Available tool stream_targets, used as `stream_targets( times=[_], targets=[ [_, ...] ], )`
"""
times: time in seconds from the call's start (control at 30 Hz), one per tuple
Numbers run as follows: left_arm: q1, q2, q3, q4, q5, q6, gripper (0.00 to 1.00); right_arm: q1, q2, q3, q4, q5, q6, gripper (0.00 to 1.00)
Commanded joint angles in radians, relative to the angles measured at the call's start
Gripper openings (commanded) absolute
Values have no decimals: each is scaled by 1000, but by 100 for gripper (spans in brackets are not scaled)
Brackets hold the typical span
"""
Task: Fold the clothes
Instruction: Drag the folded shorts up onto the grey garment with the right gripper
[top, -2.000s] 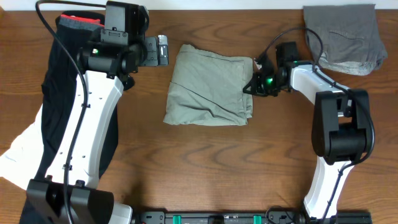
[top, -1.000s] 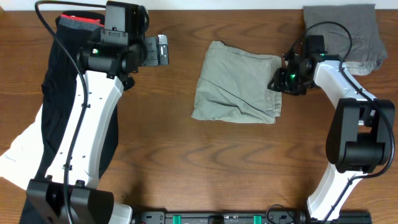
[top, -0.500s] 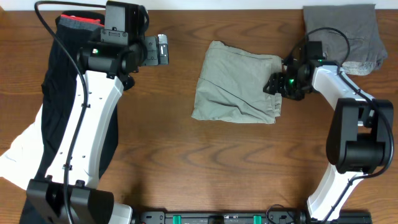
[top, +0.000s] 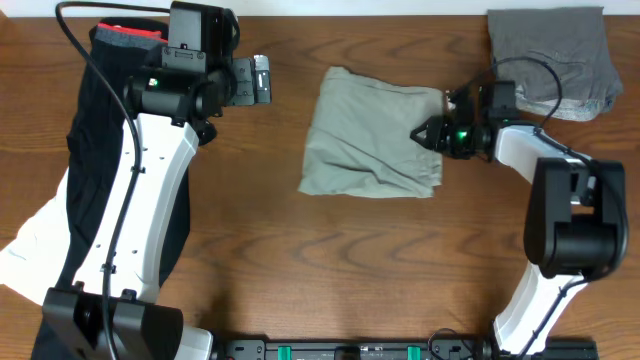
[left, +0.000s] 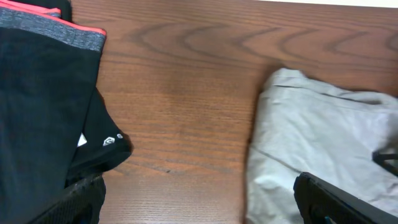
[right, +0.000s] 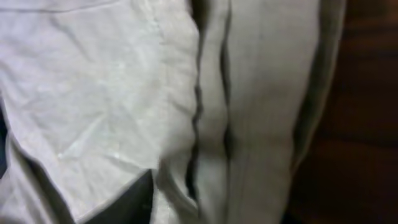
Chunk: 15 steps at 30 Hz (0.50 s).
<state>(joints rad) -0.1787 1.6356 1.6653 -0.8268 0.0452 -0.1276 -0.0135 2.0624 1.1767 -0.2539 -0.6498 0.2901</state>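
Trousers of pale khaki-green wrinkled cotton (top: 370, 135) lie folded at centre frame on the brown wooden table (top: 330, 260). The right gripper (top: 428, 134) sits at their right edge; whether it clamps the cloth cannot be told. The left gripper (top: 255, 80), at upper left, hangs spread wide. A darker grey folded garment (top: 550, 55) lies at upper right.

Creased pale trousers (right: 124, 93) lie close before the right claw (top: 422, 133), folded edges stacked; dark table (right: 367, 124) at its right.

Wood-grain table (top: 330, 260), black rail (top: 330, 351) along near edge
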Motion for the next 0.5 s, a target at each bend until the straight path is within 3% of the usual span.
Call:
stream_targets(
  times=[0.0,0.1,0.47],
  targets=[
    [3,13,-7,2,-2,-4,98,34,98,-60,-35,38,14,18],
    [3,13,-7,2,-2,-4,98,35,98,-59,-16,3,-9,1],
    [3,13,-7,2,-2,-4,98,34,83,8,-15,-59,-79,1]
  ],
)
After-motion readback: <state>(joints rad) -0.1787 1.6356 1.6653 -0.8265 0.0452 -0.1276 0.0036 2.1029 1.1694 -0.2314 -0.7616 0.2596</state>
